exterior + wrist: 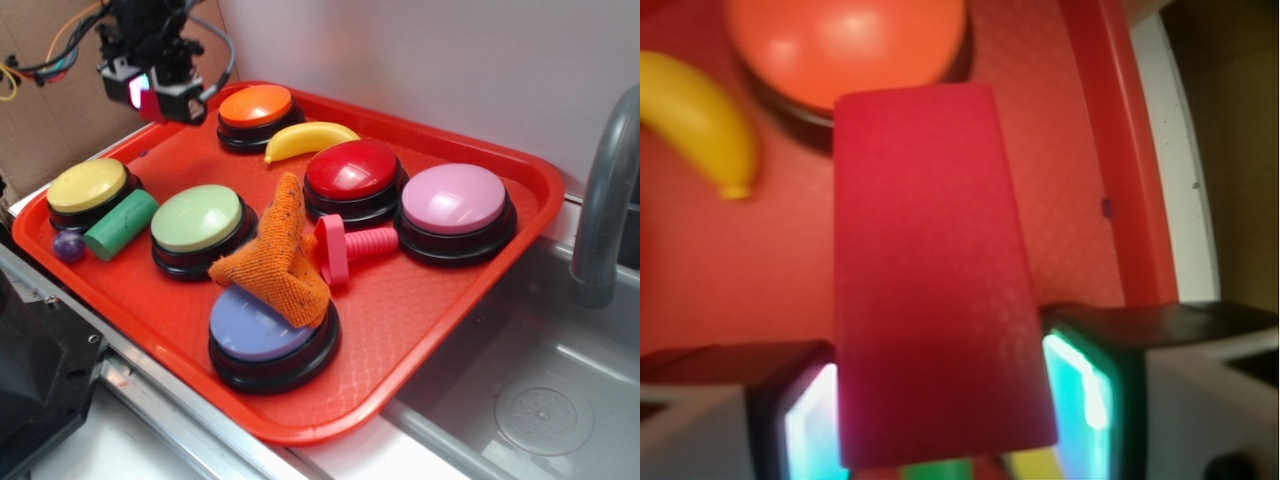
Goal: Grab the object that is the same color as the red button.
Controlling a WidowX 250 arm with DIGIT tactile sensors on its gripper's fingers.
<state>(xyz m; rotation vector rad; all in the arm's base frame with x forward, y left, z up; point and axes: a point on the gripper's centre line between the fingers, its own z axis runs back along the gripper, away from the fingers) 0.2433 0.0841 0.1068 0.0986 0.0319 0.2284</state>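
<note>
My gripper hangs above the back left corner of the red tray, shut on the object, a dark red matte block. In the wrist view the block fills the middle between the two lit pads, lifted off the tray floor. In the exterior view only a small dark red piece of the object shows between the fingers. The red button, a glossy red dome on a black base, sits in the middle of the tray, well to the right of my gripper.
Orange button and yellow banana lie just right of the gripper. Yellow, green, pink and purple buttons, a green cylinder, an orange cloth and a pinkish screw toy crowd the tray. A sink with faucet lies right.
</note>
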